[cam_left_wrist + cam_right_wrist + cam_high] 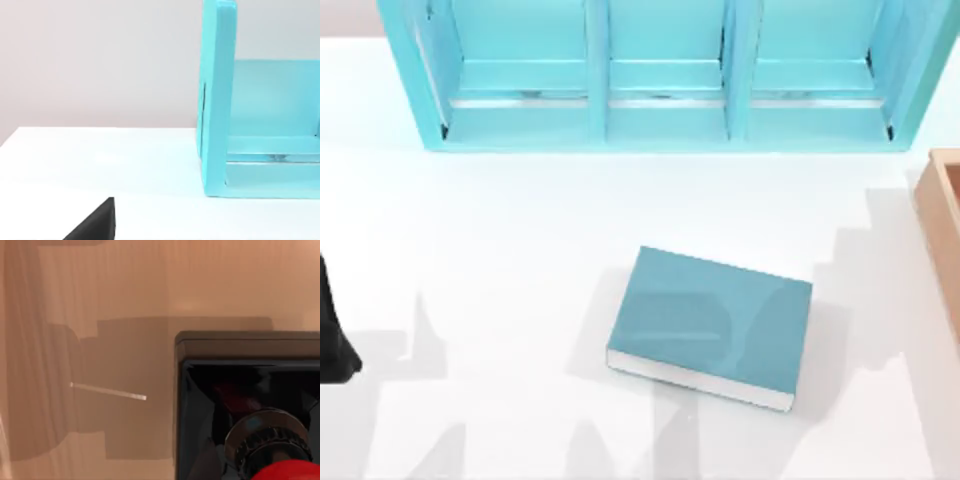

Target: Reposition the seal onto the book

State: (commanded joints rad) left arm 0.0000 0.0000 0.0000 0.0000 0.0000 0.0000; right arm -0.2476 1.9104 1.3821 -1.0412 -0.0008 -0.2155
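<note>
White table (520, 250), seal (260, 440) on wood

A rendered tabletop test scene rather than a lived-in room: a plain white table (520, 250) carries a light-blue shelf unit (665, 110), a teal book (710, 322) and a wooden box (942, 215) before a blank grey wall (100, 60)

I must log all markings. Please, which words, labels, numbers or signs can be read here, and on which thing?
None can be read.
Book: plain teal cover, no title.
Shelf: plain blue.
Seal: no lettering seen in the right wrist view.
Wooden box: plain.
</note>
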